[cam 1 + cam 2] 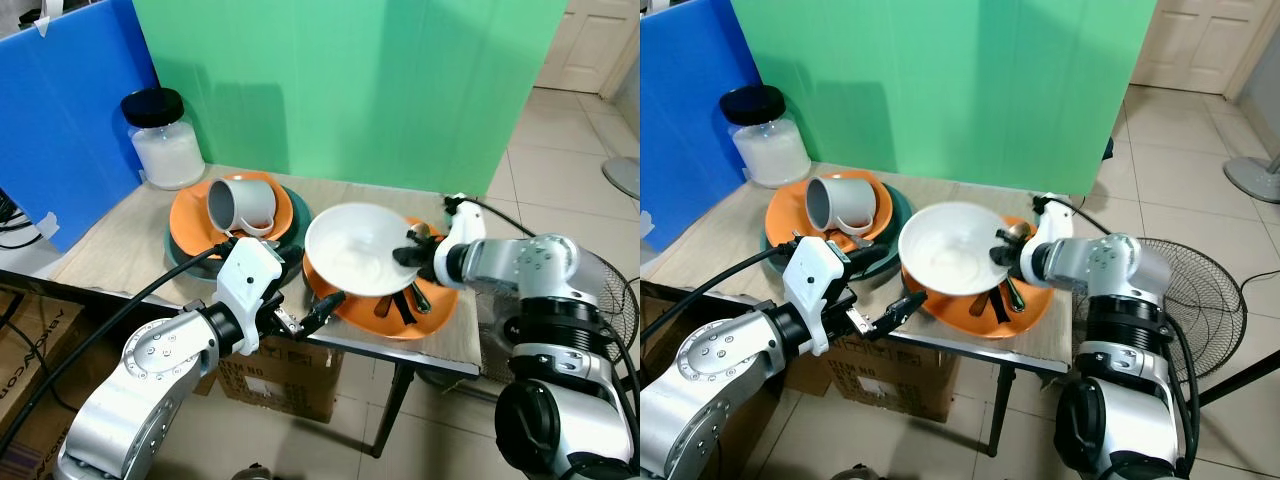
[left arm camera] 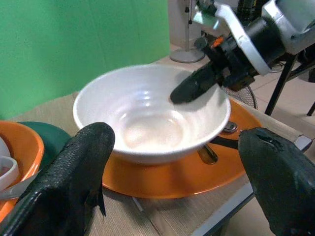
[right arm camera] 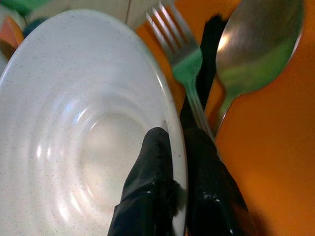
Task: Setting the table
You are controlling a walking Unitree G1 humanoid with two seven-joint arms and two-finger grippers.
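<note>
1. Right gripper (image 3: 170, 196) is clamped on the white bowl's (image 1: 358, 250) rim, one finger inside and one outside, bowl tilted above the orange plate (image 1: 440, 310), probably lifting it clear.
2. Fork (image 3: 179, 54) and spoon (image 3: 256, 44) lie on that plate, just past the fingertips.
3. Left gripper (image 2: 172, 172) is spread wide, empty, facing the bowl from the table (image 1: 110, 245) edge.
4. Grey mug (image 1: 240, 205) on stacked plates sits beyond it.

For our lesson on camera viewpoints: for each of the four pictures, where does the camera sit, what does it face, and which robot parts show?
Left and right eye views: on the head, looking down at the table; both arms show.
Left wrist view: looks along the open left hand at the white bowl.
Right wrist view: looks along the right hand pinching the bowl's rim, beside a fork and spoon.
All four share the bowl and the orange plate.
</note>
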